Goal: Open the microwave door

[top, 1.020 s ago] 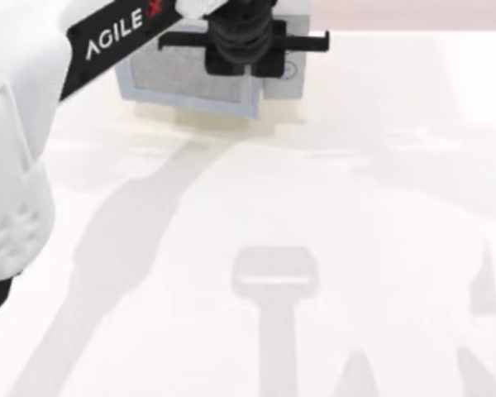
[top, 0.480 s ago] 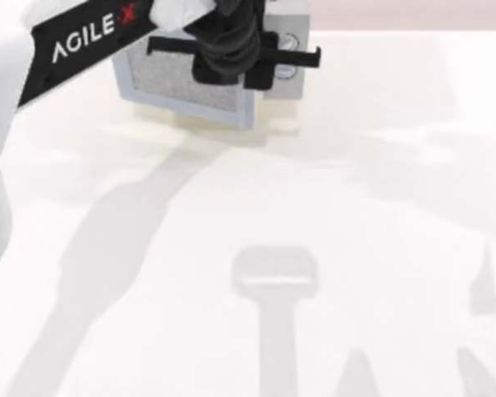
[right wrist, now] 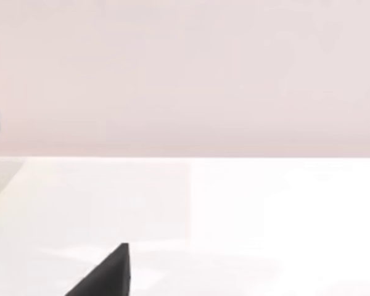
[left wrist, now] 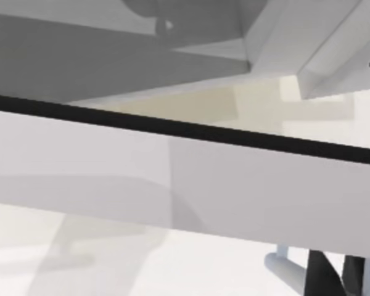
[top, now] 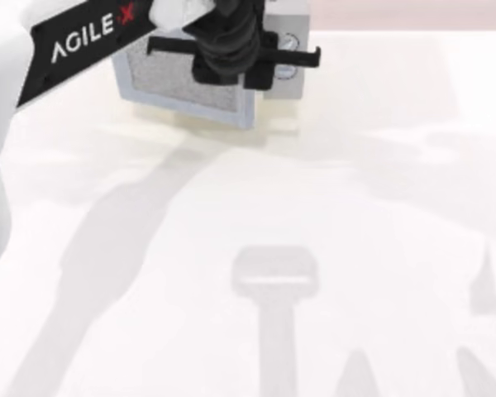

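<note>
The microwave stands at the table's far edge, left of centre, with its two round knobs partly showing. The microwave door, with its speckled mesh window, is swung a little out from the body at its right edge. My left gripper sits at that free edge, hiding part of it. In the left wrist view the door's edge fills the middle, and the dark fingers close round a pale bar handle. Of my right gripper only one dark fingertip shows, over bare table.
The white table carries only soft arm shadows. A pinkish back wall runs behind the microwave. My left arm's white link with the AGILEX band crosses the top left corner.
Over the last second my left gripper moved left and the door's right edge swung farther out from the body. Almost nothing moved in the last half second.
</note>
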